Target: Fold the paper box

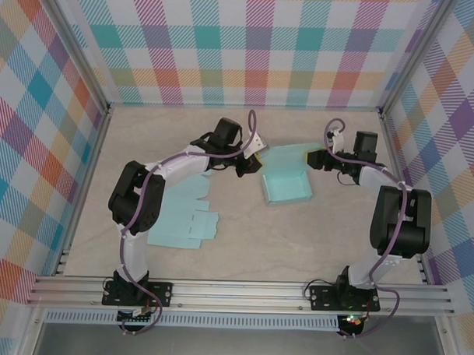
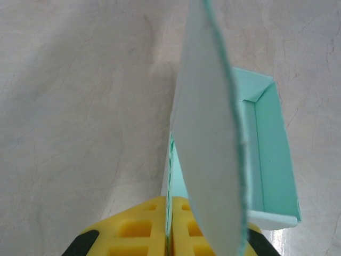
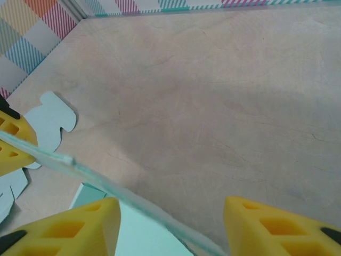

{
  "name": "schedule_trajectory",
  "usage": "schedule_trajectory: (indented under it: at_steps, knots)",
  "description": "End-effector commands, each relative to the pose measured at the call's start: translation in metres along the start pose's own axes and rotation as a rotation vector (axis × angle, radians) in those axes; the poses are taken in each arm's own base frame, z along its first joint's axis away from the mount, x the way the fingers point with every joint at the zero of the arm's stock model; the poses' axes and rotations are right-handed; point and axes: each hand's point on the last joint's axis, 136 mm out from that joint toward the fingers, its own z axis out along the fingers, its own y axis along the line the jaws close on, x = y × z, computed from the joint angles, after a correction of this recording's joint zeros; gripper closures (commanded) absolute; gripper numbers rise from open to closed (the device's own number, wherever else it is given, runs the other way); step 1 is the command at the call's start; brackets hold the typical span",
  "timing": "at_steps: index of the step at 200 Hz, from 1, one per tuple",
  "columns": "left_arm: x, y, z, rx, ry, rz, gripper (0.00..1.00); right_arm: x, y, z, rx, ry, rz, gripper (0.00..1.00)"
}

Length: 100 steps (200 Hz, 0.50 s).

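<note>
Paper box: the paper box (image 1: 287, 191) is sitting near the middle of the top view, a bit to the right, on the tabletop (image 1: 297, 250); its low walls are standing up, so it is looking like a little tray.
Lid flap: the lid flap (image 1: 288, 157) is sticking out from the side of the box nearest the top of the frame; in the left wrist view it is standing tall and bending a little; it is not lying over the tray yet.
Left gripper: the left gripper (image 2: 169, 226) is squeezing tight on the left end of the raised flap, at the bottom of its own view.
Right gripper: the right gripper (image 3: 171, 213) is holding its fingers wide apart; the thin edge of the flap is running between them, close to the lower left finger; it is not pinching the paper, as far as I can tell.
Spare paper: flat paper sheets (image 1: 185, 218) are lying at the lower left of the top view, well apart from the box; nothing is touching them.
Done: the walls are looking folded.
Left to do: the lid is probably waiting to come down over the tray and get tucked in; I am guessing more than half is done.
</note>
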Motion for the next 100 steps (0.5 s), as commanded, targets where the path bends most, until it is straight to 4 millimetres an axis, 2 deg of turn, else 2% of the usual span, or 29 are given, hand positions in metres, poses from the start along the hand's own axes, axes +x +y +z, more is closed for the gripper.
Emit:
schedule_trajectory:
  at_steps: [1, 39, 57, 83, 100]
  knots:
    - [0.001, 0.007, 0.000, -0.019, 0.009, -0.017, 0.90, 0.002, 0.009, -0.007, -0.014, -0.005, 0.009, 0.50]
    - [0.004, 0.017, 0.000, -0.086, 0.007, -0.082, 0.90, 0.008, 0.005, -0.016, 0.085, -0.015, 0.018, 0.55]
    - [0.003, 0.015, -0.002, -0.091, -0.006, -0.106, 0.89, 0.008, 0.007, -0.017, 0.094, -0.022, 0.051, 0.59]
    - [0.001, 0.013, -0.001, -0.104, -0.026, -0.131, 0.88, 0.010, 0.014, -0.012, 0.099, -0.012, 0.052, 0.65]
    - [0.000, 0.012, 0.000, -0.122, -0.034, -0.147, 0.89, 0.012, 0.015, -0.008, 0.119, -0.002, 0.061, 0.73]
